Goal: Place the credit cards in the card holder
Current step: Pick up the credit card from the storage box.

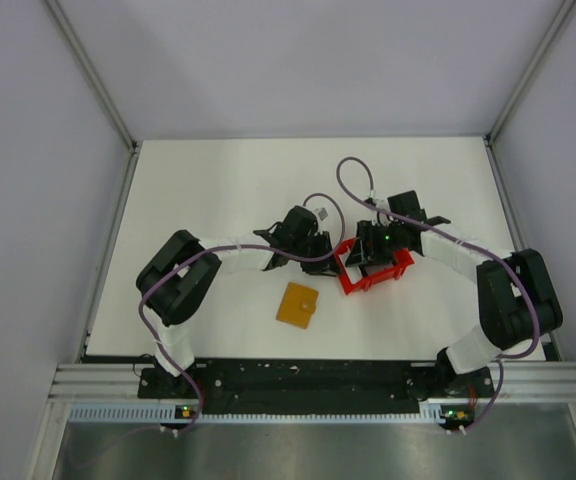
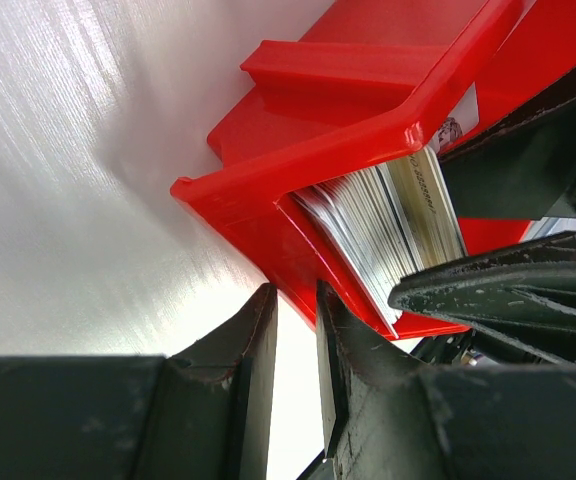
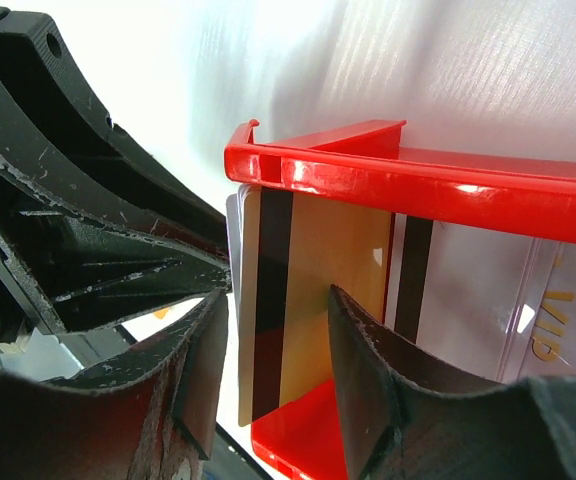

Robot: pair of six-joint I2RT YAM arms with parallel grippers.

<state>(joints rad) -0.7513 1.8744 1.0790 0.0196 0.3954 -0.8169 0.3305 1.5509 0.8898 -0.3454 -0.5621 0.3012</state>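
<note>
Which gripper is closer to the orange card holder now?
Left. The left gripper is at the left corner of the red tray, beyond the card holder; the right gripper is over the tray, farther right.

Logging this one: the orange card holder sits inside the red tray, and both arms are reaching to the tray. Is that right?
No. The card holder lies on the table, outside the red tray and nearer the arm bases; the top external view shows it. The left arm and right arm do reach to the tray.
</note>
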